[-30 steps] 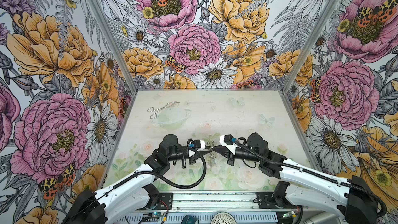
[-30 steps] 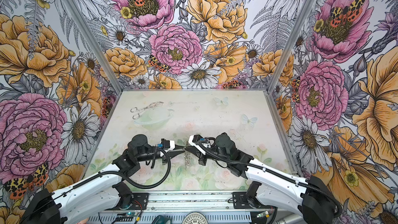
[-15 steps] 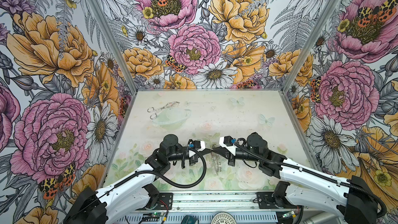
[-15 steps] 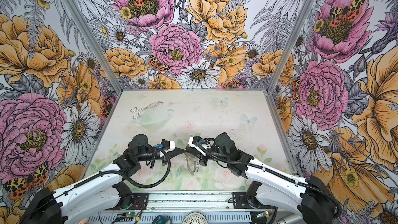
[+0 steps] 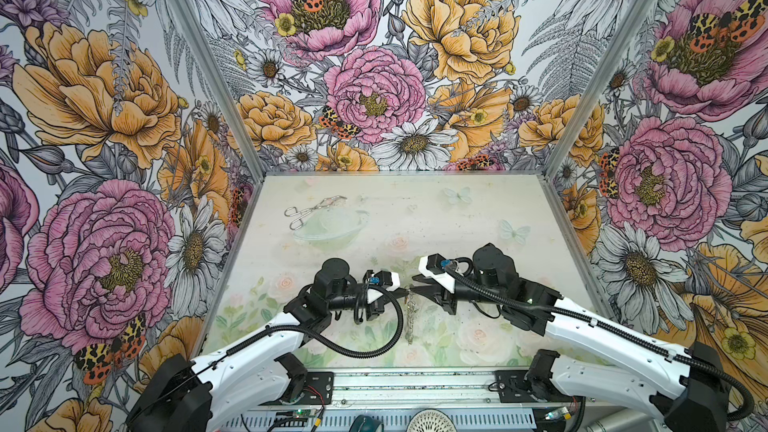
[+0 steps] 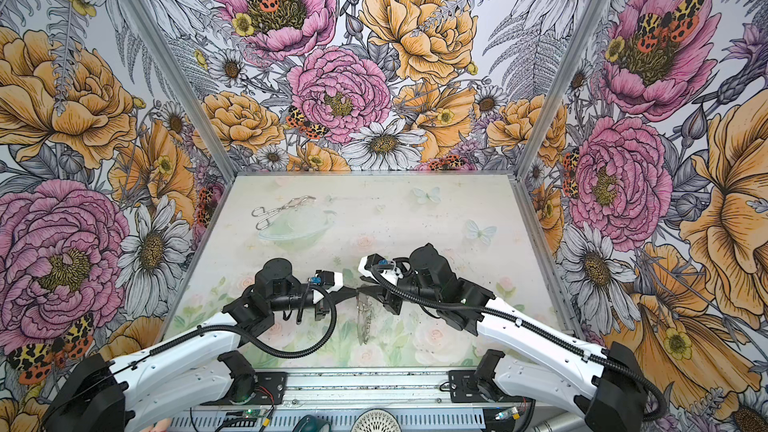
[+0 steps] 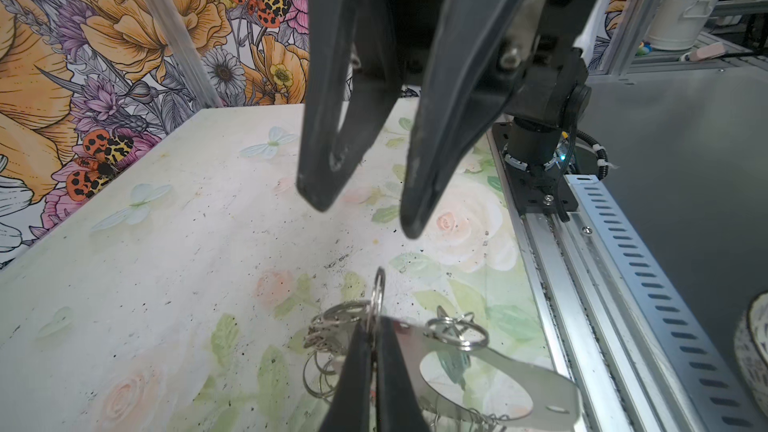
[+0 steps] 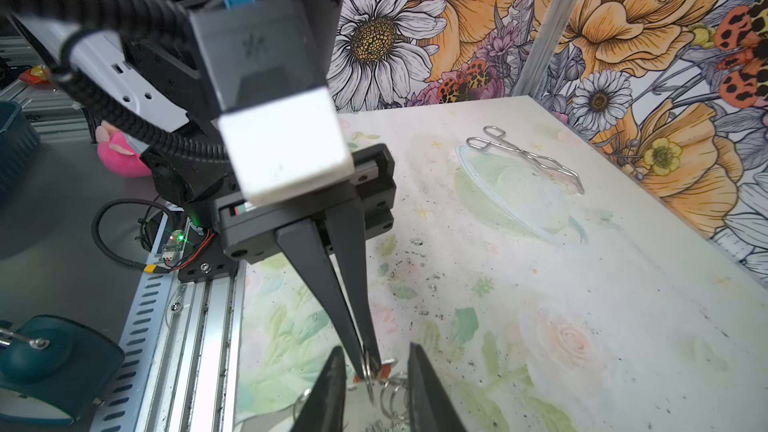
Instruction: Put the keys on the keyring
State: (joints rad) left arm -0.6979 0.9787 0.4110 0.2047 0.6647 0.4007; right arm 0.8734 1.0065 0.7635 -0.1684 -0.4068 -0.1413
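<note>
The keyring (image 7: 498, 371), a flat grey hoop fringed with small silver rings, hangs above the table's front middle, edge-on in both top views (image 5: 410, 317) (image 6: 365, 320). My left gripper (image 7: 370, 326) (image 5: 404, 291) is shut on one of its small rings (image 7: 378, 290). My right gripper (image 8: 376, 351) (image 5: 415, 284) faces it tip to tip and is open, one finger on either side of the left fingertips (image 8: 370, 361), touching nothing. Of the keys, only a red tag (image 8: 385, 369) shows, just behind those tips; the metal blades cannot be told from the rings.
Silver scissor-shaped tongs (image 5: 313, 211) lie across a pale green bowl (image 5: 328, 230) printed on the table top at the back left. An aluminium rail (image 5: 415, 384) runs along the table's front edge. Flowered walls close in the left, back and right sides.
The right gripper's fingers, shut at the ring before, have opened. The left gripper has closed fully on the ring. The hoop now hangs from the left gripper alone.
</note>
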